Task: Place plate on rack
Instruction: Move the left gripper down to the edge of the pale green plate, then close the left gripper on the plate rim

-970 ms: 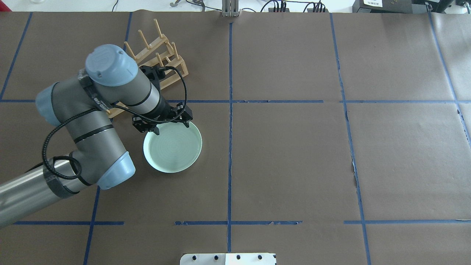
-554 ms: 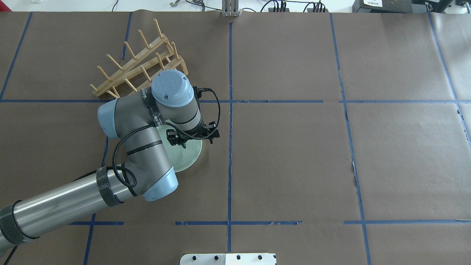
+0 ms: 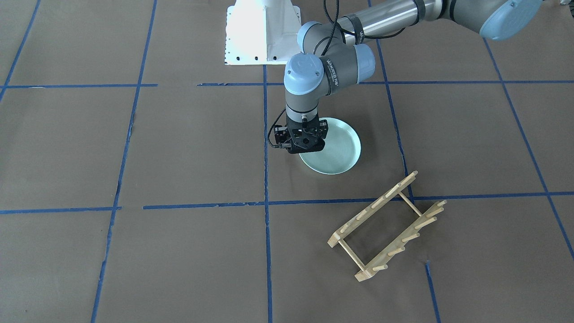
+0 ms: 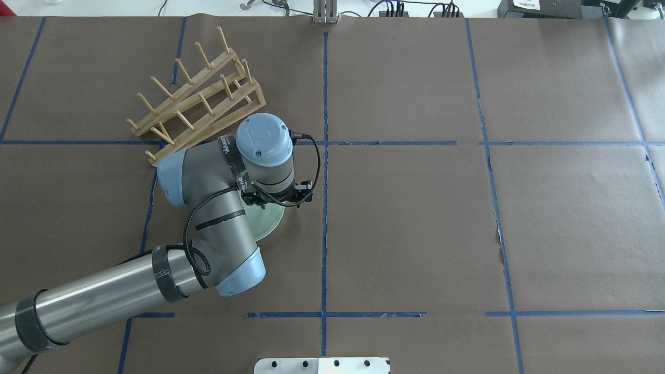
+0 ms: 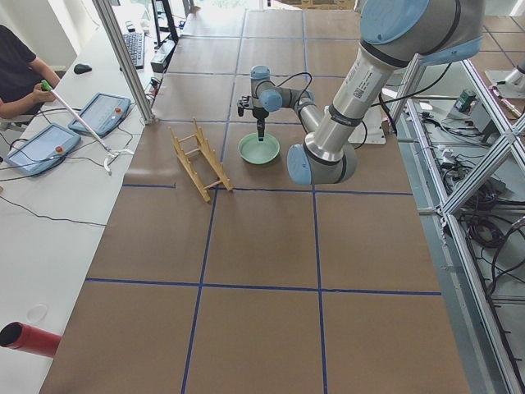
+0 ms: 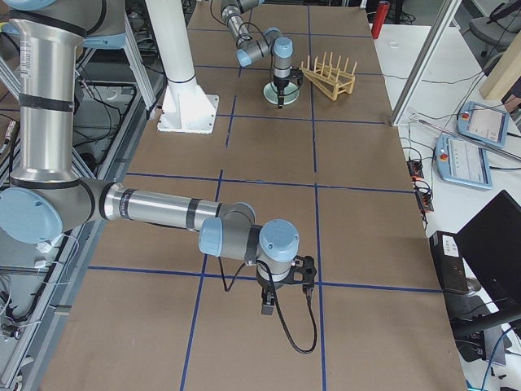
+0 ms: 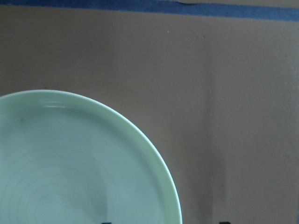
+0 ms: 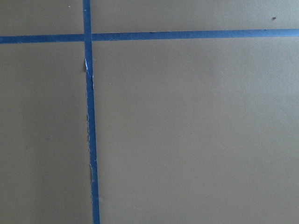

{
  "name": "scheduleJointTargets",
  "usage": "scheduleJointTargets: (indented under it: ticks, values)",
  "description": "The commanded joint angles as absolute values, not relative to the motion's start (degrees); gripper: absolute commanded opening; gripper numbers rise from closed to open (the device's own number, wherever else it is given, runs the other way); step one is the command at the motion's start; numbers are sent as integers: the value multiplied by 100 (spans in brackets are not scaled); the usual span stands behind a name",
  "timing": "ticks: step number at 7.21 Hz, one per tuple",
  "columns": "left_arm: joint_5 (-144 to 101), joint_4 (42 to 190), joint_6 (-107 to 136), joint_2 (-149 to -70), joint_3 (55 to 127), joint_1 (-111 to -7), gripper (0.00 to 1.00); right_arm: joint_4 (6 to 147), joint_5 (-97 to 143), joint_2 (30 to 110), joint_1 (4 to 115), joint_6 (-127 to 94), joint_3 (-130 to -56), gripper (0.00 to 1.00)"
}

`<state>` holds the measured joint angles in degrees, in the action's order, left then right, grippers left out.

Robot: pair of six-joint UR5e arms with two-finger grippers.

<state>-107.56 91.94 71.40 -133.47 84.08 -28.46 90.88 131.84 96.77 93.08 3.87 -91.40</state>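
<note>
— What is hidden or cut off?
— The plate (image 3: pixel 338 150), flat at frame centre, is overlapped at its left rim by the left gripper (image 3: pixel 306 150). Only two dark fingertips (image 7: pixel 106 222) are glimpsed, set apart astride the rim. The right gripper's (image 6: pixel 267 308) spread is wide.
— And room?
— The rack (image 3: pixel 372 208) is seen well apart, lower right, with brown paper (image 3: pixel 314 188) between.

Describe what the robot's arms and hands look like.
The left arm and right arm are silver tubes with grey joints and pale blue caps. Black bands wrap the tubes; the left wrist bears white lettering. The left hand and right hand are black, each with a looping black cable.
</note>
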Motion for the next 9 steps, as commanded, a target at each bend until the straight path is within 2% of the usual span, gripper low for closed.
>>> scheduleJointTargets:
  ticks: [1,2,5,8,9]
  values:
    - [-10696,9176,7128,-13359,8411,-2786,36,9088,13184,9677,9308,387,-9141,100]
    - [-10696,9176,7128,-13351,8420,-2777,0,9088,13184,9677,9308,387,-9132,100]
    - [-10714,9167,7215,-13377,8472,-2804,0,9088,13184,9677,9308,387,-9132,100]
    - [-10705,9350,8204,-13359,9278,-3346,0,9088,13184,9677,9308,387,-9132,100]
    - [-10696,10169,9079,-13298,9429,-3540,0,9088,13184,9677,9308,387,-9141,100]
